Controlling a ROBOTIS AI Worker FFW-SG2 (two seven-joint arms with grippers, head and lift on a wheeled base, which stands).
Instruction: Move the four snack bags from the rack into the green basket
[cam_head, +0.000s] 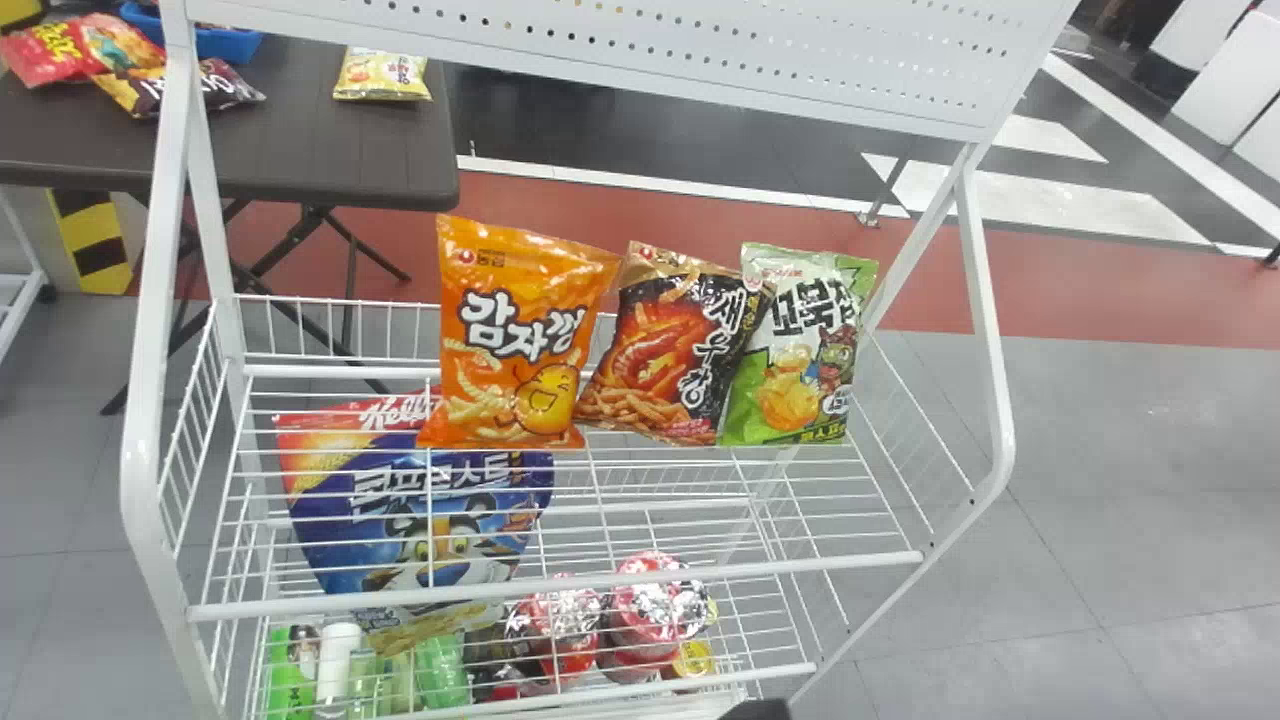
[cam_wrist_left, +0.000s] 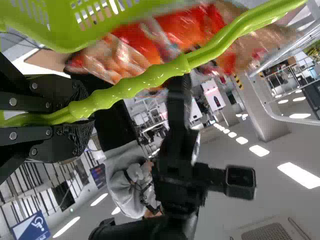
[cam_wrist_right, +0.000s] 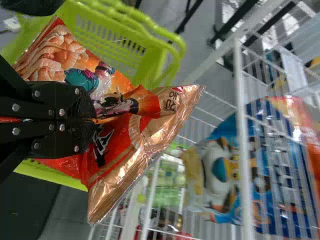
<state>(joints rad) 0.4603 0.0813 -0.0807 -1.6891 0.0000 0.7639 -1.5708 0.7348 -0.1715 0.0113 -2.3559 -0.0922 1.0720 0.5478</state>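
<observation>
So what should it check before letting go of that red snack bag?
1. Right gripper gripping the red snack bag: ok.
2. Left gripper holding the green basket by its handle: ok.
3. Red snack bag fully over the basket's opening: cannot tell.
4. Orange bag, black bag and green bag moved off the rack: not ok.

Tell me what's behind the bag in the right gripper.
Parts of the green basket and white rack show behind the bag in the right gripper; whatever it covers inside the basket can't be seen.
</observation>
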